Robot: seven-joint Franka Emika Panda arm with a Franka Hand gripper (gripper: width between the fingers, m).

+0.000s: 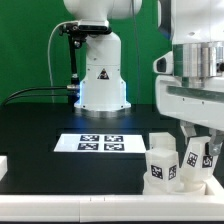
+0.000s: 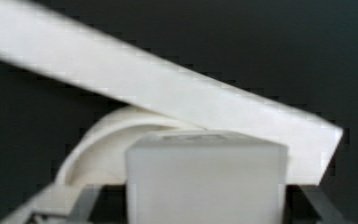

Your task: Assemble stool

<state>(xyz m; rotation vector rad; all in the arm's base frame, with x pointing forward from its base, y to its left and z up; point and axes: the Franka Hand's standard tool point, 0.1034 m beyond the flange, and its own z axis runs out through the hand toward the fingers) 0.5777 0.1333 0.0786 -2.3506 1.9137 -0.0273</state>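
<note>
- In the exterior view, we saw the gripper point(image 1: 197, 150) down at the exterior view's lower right, among a cluster of short white legs carrying black-and-white tags.
- One leg point(image 1: 193, 156) stood upright between the fingers, and we took the fingers to be closed on it. A second leg point(image 1: 160, 166) stood just beside it toward the exterior view's left, free of the fingers.
- The marker board point(image 1: 101, 143) lay flat on the dark table point(image 1: 40, 125), well apart from the legs, with the robot base point(image 1: 102, 75) behind it.
- We could make out the round seat in this view.
- In the wrist view, we saw a chunky white block, the gripped leg point(image 2: 197, 180), filling the space between the dark fingers point(image 2: 87, 203), which pressed its sides.
- Behind it curved a rounded white part, probably the seat point(image 2: 114, 140), though we could not say so for certain, and a long white rail point(image 2: 140, 70) crossed the background diagonally.
- We judged the task well along: the other legs looked seated in the round seat, so only fitting the gripped leg was still ahead.
</note>
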